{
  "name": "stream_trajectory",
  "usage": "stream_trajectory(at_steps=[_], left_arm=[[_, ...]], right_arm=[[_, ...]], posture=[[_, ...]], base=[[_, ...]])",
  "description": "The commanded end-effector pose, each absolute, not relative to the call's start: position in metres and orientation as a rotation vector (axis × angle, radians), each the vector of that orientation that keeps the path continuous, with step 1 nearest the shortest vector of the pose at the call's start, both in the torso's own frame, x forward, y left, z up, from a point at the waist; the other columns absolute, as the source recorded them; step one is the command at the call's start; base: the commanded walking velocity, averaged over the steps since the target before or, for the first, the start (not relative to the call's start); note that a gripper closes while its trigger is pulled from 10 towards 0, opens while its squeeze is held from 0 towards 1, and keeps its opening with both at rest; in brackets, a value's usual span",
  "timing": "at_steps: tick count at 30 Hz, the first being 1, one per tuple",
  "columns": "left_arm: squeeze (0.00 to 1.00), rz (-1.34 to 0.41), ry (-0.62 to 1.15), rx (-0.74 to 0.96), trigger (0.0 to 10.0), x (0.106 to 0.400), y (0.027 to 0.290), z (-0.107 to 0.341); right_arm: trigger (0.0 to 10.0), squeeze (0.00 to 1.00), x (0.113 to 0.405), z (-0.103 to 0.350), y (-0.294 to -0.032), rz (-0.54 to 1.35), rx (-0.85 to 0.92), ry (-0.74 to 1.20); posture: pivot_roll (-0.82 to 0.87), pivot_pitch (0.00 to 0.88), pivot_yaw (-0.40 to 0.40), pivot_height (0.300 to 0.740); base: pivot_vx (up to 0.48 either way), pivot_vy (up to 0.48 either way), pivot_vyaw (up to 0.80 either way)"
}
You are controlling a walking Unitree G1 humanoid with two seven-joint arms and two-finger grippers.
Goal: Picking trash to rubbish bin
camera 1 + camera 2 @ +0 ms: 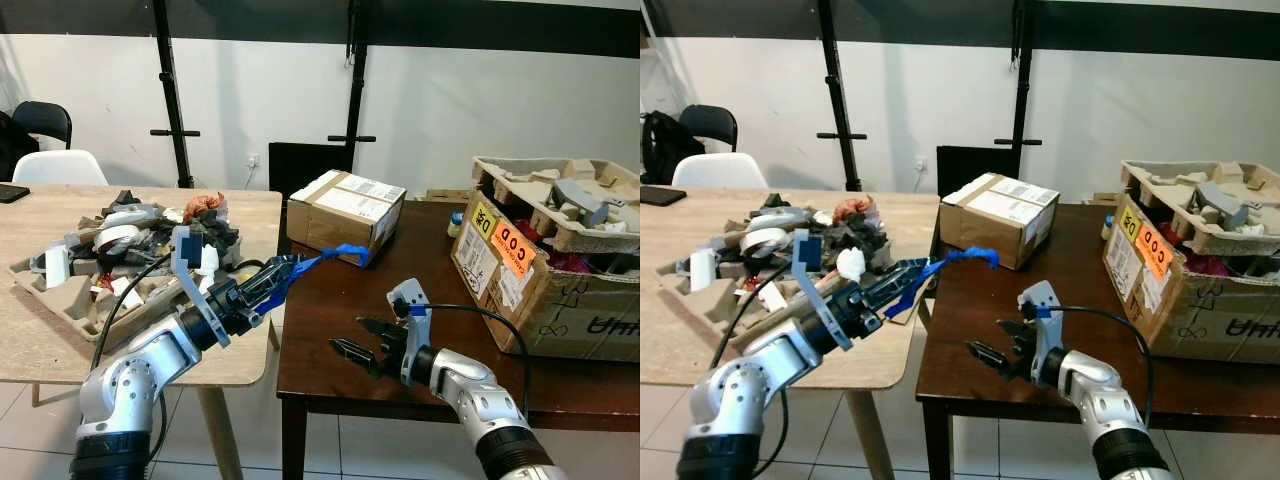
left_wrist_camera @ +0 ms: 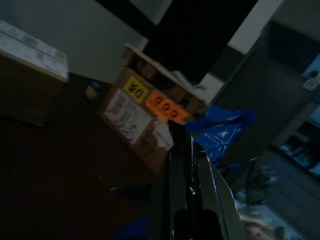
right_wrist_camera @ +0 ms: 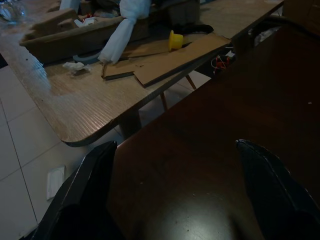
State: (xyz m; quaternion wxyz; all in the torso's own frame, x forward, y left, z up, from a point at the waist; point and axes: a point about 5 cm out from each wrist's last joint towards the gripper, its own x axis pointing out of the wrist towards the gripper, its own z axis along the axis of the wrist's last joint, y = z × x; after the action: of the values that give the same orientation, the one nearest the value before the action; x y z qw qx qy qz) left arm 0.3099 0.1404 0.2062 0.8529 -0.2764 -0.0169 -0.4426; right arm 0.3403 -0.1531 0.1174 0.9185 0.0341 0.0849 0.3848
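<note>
Our left end effector (image 1: 272,283) pinched a blue plastic strip (image 1: 330,257) above the gap between tables; our right end effector (image 1: 362,347) hung open over the dark table (image 1: 330,340). The loosely trailing strip might slip free or snag the taped carton (image 1: 345,212).

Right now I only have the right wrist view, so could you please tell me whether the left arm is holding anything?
Observer: Yes, the left arm's jaws are shut on a blue plastic strip.
Operator: Thank you. Where could it go?
Observer: An open cardboard box of scrap stands on the right of the dark table.
Operator: Anything else up there?
Observer: A smaller sealed carton sits at its back left.
</note>
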Motion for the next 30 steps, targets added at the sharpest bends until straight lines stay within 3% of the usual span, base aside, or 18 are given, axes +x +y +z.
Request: stream_trajectory(at_steps=[1,3,4,10,11,12,13,14,30], left_arm=[[0.0,-0.8,0.012,-0.459,10.0,0.319,0.147,0.195],[0.0,-0.507,0.043,-0.202,10.0,0.339,0.163,0.181],[0.0,-0.43,0.036,-0.17,10.0,0.344,0.17,0.179],[0.0,-0.415,0.005,-0.196,10.0,0.346,0.174,0.185],[0.65,-0.429,0.014,-0.191,10.0,0.344,0.174,0.183],[0.65,-0.429,0.014,-0.191,10.0,0.344,0.174,0.183],[0.87,-0.436,0.027,-0.191,10.0,0.343,0.174,0.181],[1.0,-0.452,0.037,-0.193,10.0,0.342,0.172,0.179],[1.0,-0.463,0.03,-0.162,10.0,0.346,0.169,0.174]], right_arm=[[10.0,0.0,0.341,0.119,-0.152,0.791,0.082,0.168],[10.0,0.0,0.341,0.118,-0.151,0.793,0.083,0.168],[10.0,0.0,0.341,0.118,-0.151,0.794,0.083,0.169],[10.0,0.0,0.34,0.117,-0.149,0.8,0.084,0.171],[10.0,0.0,0.34,0.116,-0.148,0.801,0.085,0.172],[10.0,0.0,0.34,0.116,-0.148,0.801,0.085,0.172],[10.0,0.0,0.339,0.116,-0.148,0.802,0.085,0.172],[10.0,0.0,0.339,0.116,-0.148,0.803,0.085,0.173],[10.0,0.0,0.336,0.111,-0.139,0.837,0.063,0.188]], posture=[[0.06,0.0,-0.01,0.74],[0.07,0.0,-0.012,0.74],[0.07,0.0,-0.012,0.74],[0.06,0.0,-0.012,0.74],[0.06,0.0,-0.012,0.74],[0.06,0.0,-0.012,0.74],[0.06,0.0,-0.01,0.74],[0.06,0.0,-0.01,0.74],[0.07,0.0,-0.01,0.74]], base=[[0.0,0.0,0.0],[0.0,0.0,0.0],[0.0,0.0,0.0],[0.0,0.0,0.0],[0.0,0.0,0.0],[0.0,0.0,0.0],[0.0,0.0,0.0],[0.0,0.0,0.0],[0.0,0.0,0.0]])
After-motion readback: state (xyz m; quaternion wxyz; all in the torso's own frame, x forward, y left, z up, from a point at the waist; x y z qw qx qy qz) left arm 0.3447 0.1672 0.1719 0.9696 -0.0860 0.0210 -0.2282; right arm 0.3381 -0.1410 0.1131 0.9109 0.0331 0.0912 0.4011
